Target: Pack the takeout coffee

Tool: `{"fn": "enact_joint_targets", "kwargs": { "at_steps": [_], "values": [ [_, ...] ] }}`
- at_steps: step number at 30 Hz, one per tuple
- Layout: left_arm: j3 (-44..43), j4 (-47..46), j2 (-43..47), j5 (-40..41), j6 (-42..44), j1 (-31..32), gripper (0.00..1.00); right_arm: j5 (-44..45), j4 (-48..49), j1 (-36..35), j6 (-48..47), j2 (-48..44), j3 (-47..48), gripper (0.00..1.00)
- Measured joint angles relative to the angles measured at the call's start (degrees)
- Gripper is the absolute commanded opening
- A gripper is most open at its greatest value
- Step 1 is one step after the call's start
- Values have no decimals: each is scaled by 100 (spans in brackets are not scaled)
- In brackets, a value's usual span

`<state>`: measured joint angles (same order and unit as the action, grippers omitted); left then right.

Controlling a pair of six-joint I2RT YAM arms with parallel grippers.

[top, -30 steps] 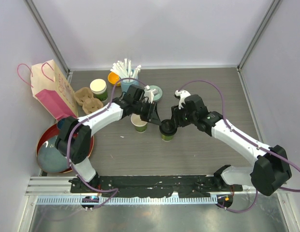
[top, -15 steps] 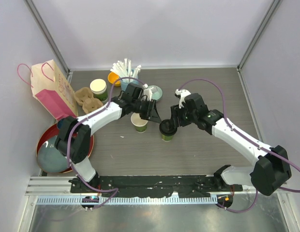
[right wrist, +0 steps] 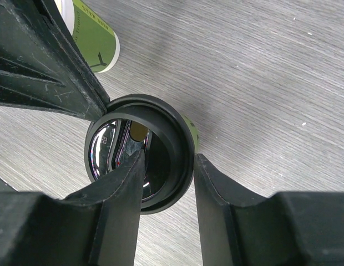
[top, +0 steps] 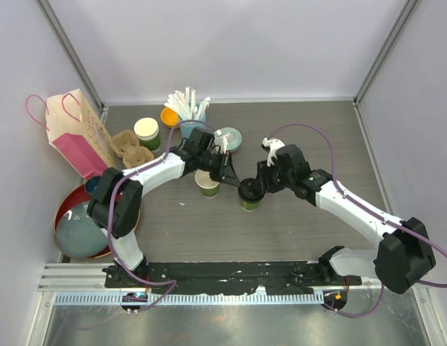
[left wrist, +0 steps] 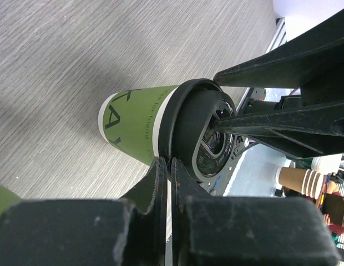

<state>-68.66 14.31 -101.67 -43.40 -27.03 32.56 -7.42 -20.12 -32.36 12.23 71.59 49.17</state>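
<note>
Both tools meet at the round black plastic lid (right wrist: 140,166) on the dark-green paper cup (top: 249,200) mid-tabletop: the left tool (left wrist: 170,169) pinched closed against its rim, the right tool (right wrist: 167,166) clamped across that rim (bare tabletop (top: 295,238) nearer the bases).

Lab test cell: white enclosure walls (top: 231,43), aluminium rail (top: 231,297), staged grey tabletop (top: 310,130).
</note>
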Motion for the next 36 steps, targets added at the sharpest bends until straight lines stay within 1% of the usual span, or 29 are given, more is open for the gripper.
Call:
{"fn": "enact_joint_targets", "kwargs": {
  "at_steps": [2, 8, 14, 18, 25, 27, 28, 29, 31, 32, 34, 35, 36],
  "values": [
    [57, -94, 0, -59, -48, -11, 0, 0, 136, 4, 17, -63, -105, 24],
    [326, -549, -52, -319, -245, -94, 0, 0, 566, 24, 122, -280, -461, 17],
    [564, -962, -214, -522, -509, -153, 0, 15, 964, 35, 229, -472, -778, 15],
    [640, -1178, -297, -682, -723, -197, 0, 33, 1067, 42, 273, -514, -859, 14],
    [588, -1233, -227, -730, -831, -201, 0, 70, 1110, 50, 293, -535, -892, 11],
    [531, -1132, -155, -654, -776, -190, 3, 68, 1115, 50, 293, -535, -890, 10],
    [498, -1045, -118, -560, -706, -166, 6, 68, 1113, 50, 293, -533, -887, 10],
    [455, -940, -81, -461, -640, -138, 11, 68, 1113, 50, 291, -533, -887, 10],
    [343, -726, -26, -247, -470, -81, 15, 76, 1084, 50, 289, -527, -861, 10],
    [278, -610, -15, -144, -387, -57, 19, 85, 1067, 50, 286, -518, -841, 10],
    [170, -448, -15, -28, -262, -28, 21, 109, 1029, 50, 286, -505, -811, 10],
    [107, -345, -15, 35, -227, -22, 25, 120, 1001, 50, 286, -492, -789, 10],
    [35, -243, -20, 105, -186, -13, 27, 127, 968, 46, 284, -481, -761, 10]
  ]
}}
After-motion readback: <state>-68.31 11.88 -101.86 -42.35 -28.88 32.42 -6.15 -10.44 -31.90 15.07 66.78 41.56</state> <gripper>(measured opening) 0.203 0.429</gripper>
